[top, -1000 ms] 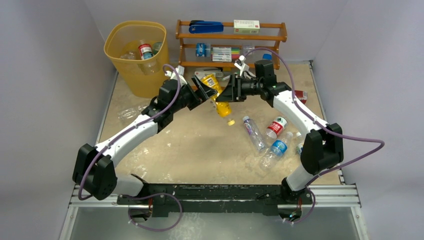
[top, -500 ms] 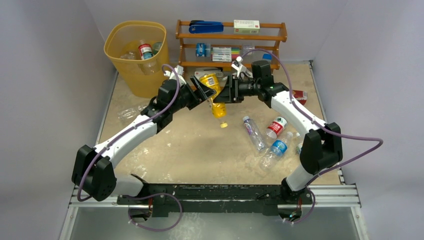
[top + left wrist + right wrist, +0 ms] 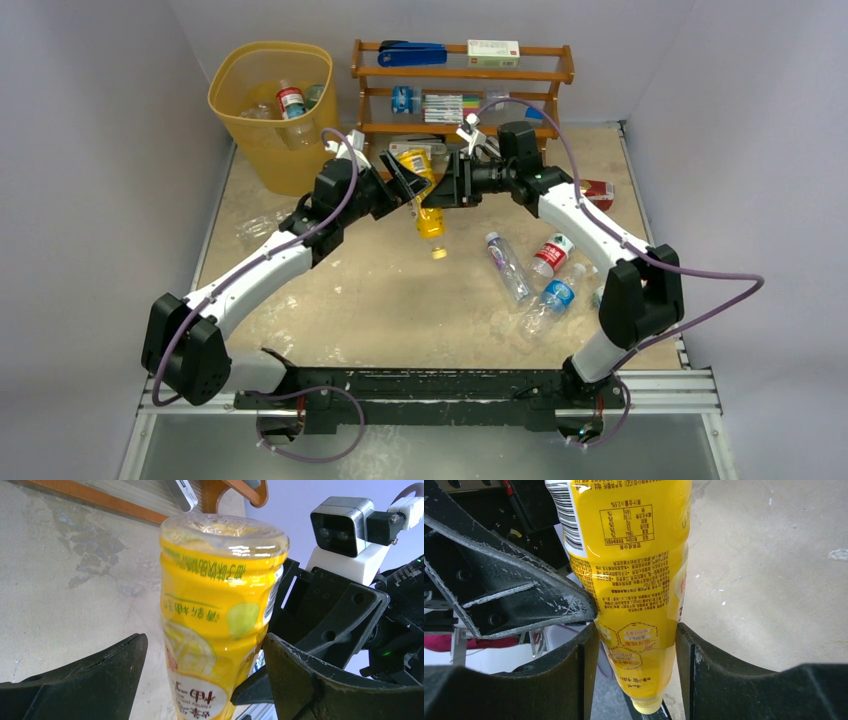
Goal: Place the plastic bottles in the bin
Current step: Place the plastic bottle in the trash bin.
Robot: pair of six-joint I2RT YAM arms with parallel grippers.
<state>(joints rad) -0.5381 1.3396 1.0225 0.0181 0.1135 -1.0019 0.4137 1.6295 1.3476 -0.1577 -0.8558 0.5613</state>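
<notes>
Top external view: the whole table [image 3: 380,300] is seen from above, with both arms bent in toward the middle. A yellow bottle [image 3: 421,190] is held up between them, just in front of the wooden shelf [image 3: 462,75] and not in the bin [image 3: 262,150]. The bin is stood at the far left corner, and a few bottles [image 3: 290,102] can be seen inside it. On the right side of the table, other bottles [image 3: 552,252] are left lying, and one clear bottle [image 3: 262,226] is lying on the left.

What cannot be made out from above is shown by the wrist views. In the right wrist view, the right gripper [image 3: 636,630] is seen squeezed shut on the thin end of the yellow bottle, with a finger pressed on each side. In the left wrist view, the left gripper [image 3: 205,640] is seen spread wide around the fat part of the bottle. A gap is seen beside one finger, so the bottle is not pinched there.

The table top is sandy brown with pale worn patches. Plain pale grey walls are set around it.

The yellow bottle is pointed with its wide bottom toward the shelf and its thin end toward the near edge. Its long side is run from far to near, leaned a little to the right.
</notes>
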